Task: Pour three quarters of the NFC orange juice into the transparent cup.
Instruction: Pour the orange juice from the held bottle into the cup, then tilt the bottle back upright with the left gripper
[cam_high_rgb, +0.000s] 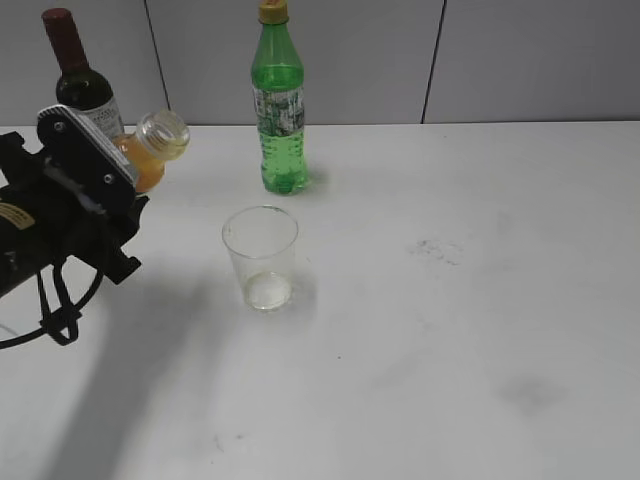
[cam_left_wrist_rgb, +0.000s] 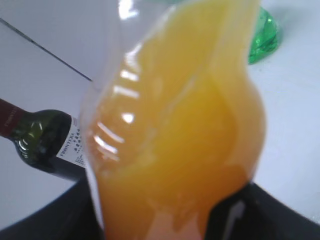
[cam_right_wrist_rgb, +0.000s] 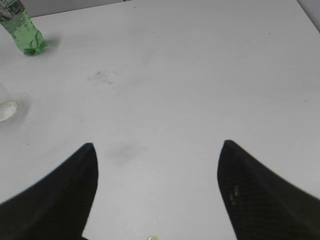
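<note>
White tabletop (cam_high_rgb: 480, 330): left gripper (cam_high_rgb: 110, 165) clamps the NFC orange juice (cam_high_rgb: 150, 150) at far left, neck tilted rightward toward the empty transparent cup (cam_high_rgb: 261, 257), which stands near-right of it; right gripper (cam_right_wrist_rgb: 157, 195) spread, idle.

Orange juice bottle tilted in mid-air, clear cup standing on the white table.
The small clear plastic bottle of orange juice (cam_high_rgb: 152, 150), capless, leans with its open neck toward two o'clock, liquid pooled in its lower body (cam_left_wrist_rgb: 175, 130). The clear, colourless, slightly tapered plastic tumbler (cam_high_rgb: 261, 257) stands upright at the bottle's four o'clock, apart from it, apparently empty.
</note>
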